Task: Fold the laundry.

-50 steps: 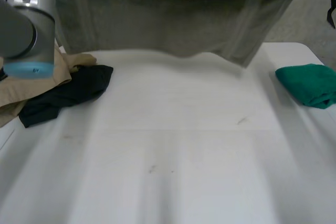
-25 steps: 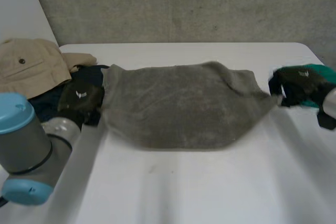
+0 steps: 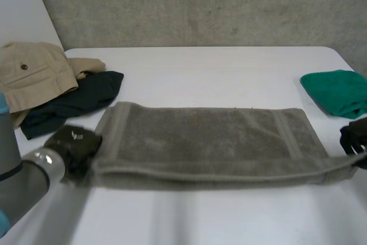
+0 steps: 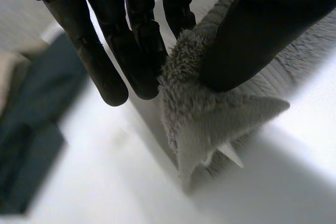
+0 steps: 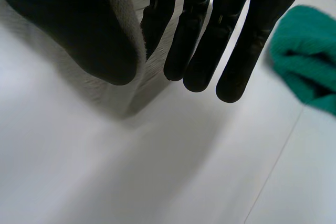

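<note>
Grey towel point(image 3: 206, 139) lies across the middle of the worktop point(image 3: 189, 216), looking unfolded. My left hand point(image 3: 71, 146) pinches its near left corner, my right hand point(image 3: 354, 137) its near right corner. The folds and the far-left clothes point(image 3: 57, 93) remain.

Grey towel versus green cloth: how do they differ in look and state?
The grey towel is stretched out unfolded; the green cloth sits bunched in a heap. The grey towel is pinched at both ends by the left robot hand and right robot hand; the green cloth is untouched. Both lie on the white table.
</note>
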